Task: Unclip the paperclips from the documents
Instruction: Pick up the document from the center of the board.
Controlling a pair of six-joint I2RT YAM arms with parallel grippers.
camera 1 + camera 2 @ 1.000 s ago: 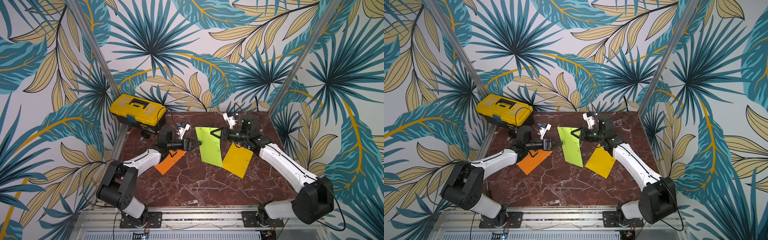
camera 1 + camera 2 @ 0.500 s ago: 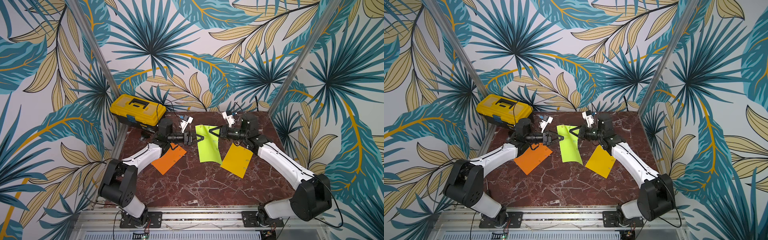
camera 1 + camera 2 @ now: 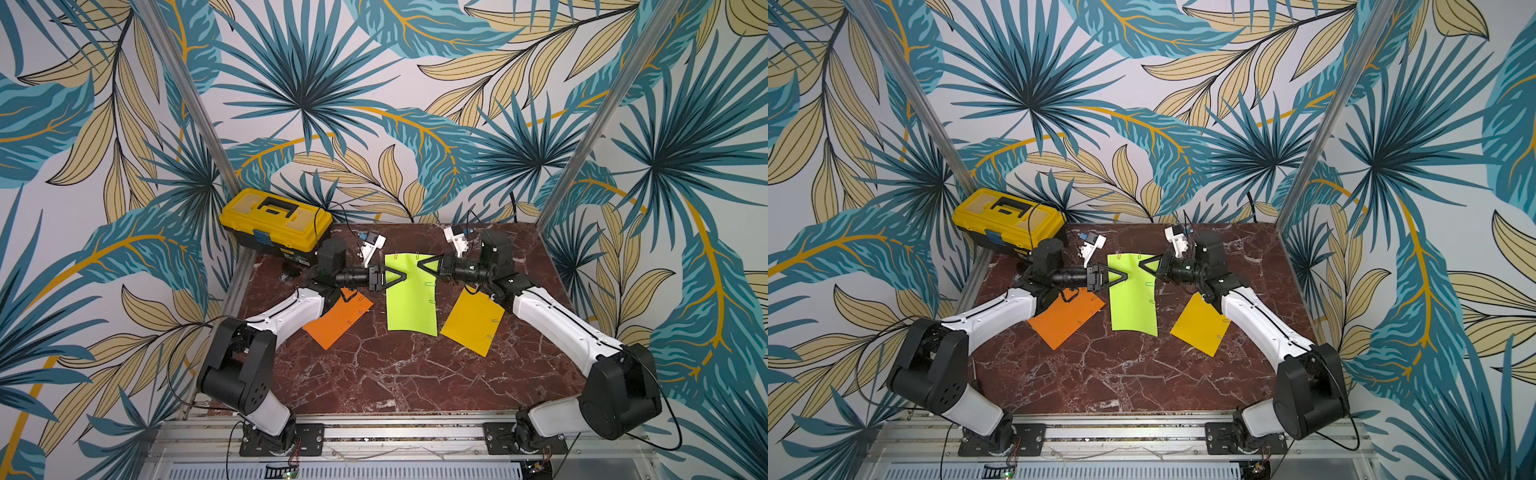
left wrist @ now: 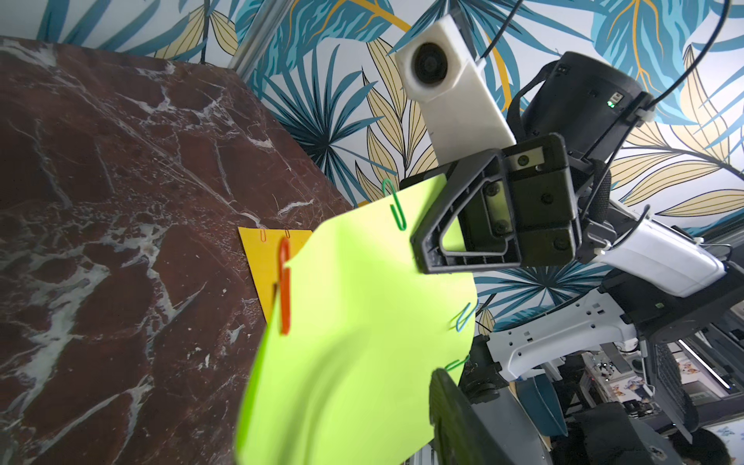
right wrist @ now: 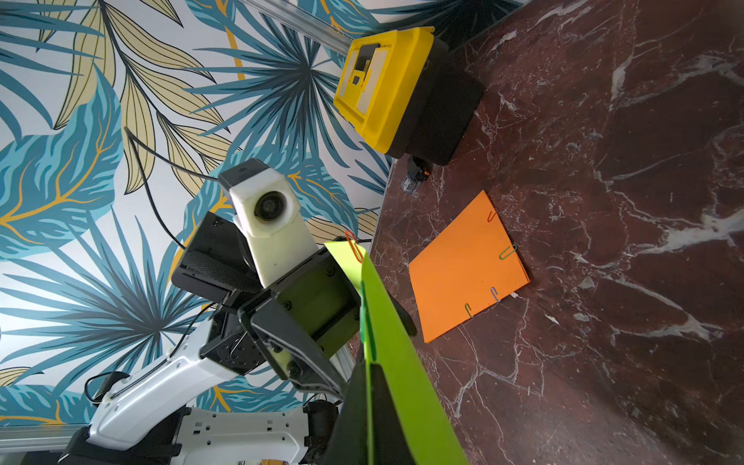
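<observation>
The lime green document hangs lifted at its far end, with my right gripper shut on its right edge. My left gripper stands astride the sheet's left edge, jaws still apart; only one of its fingers shows. A red paperclip, a green one and a blue one sit on the green sheet's edges. The orange document and the golden yellow document lie flat, each with small paperclips on its edges.
A yellow toolbox stands at the back left corner with a small black item beside it. The dark red marble table is walled by leaf-patterned panels, with a metal rail along its front edge.
My left gripper has risen at the green sheet's left edge, its jaws narrowing. The green sheet has swung from slanted to hanging straighter. The right gripper stays shut on it.
</observation>
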